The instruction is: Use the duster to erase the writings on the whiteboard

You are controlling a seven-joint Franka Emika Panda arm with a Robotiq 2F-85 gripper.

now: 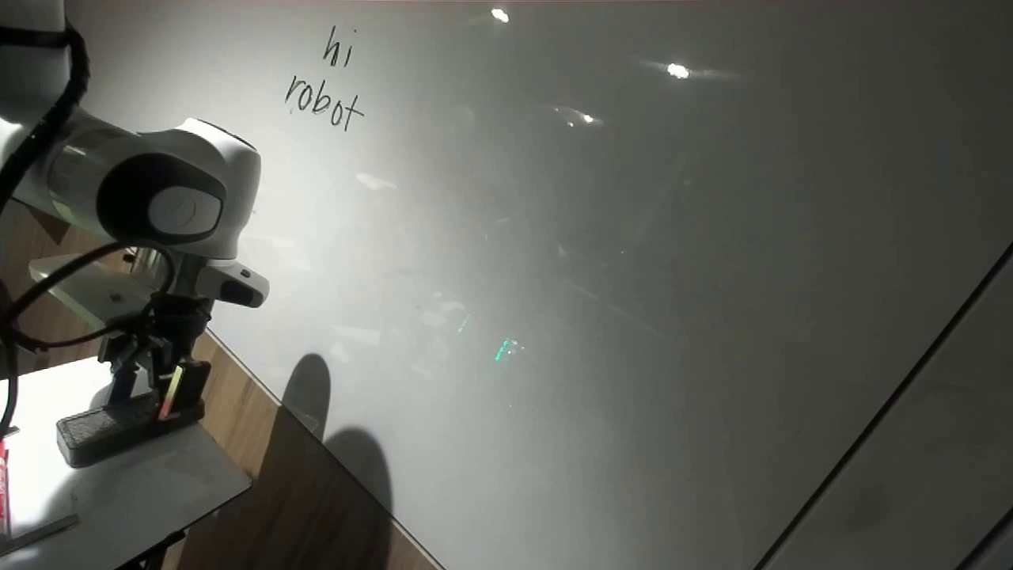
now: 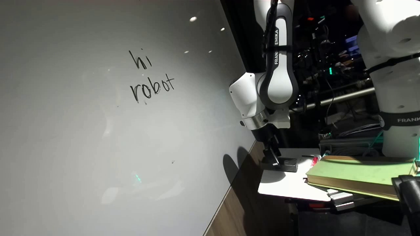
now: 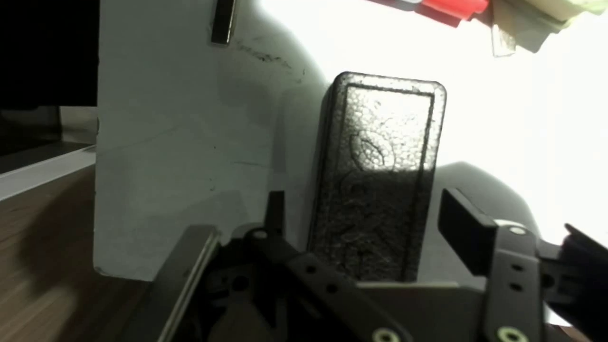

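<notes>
The duster (image 3: pixel 380 175) lies on the white surface (image 3: pixel 156 190), the fingers (image 3: pixel 468 237) spread either side of it. Well apart from the duster, the writings (image 2: pixel 152 85) show on the whiteboard (image 2: pixel 72 137).

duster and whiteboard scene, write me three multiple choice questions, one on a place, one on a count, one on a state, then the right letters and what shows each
1. Where does the duster lie?
A) on the green book
B) on the brown wood
C) on the small white surface

2. How many lines do the writings on the whiteboard fill?
A) two
B) one
C) four

3. How do the jaws stand?
A) shut against each other
B) apart, on either side of the duster
C) gripping the green book

1: C, since the wrist view shows that surface spread out around the duster.
2: A, since "hi" stands above "robot" in both exterior views.
3: B, since the wrist view shows the duster between them, with a gap on each side.
</notes>
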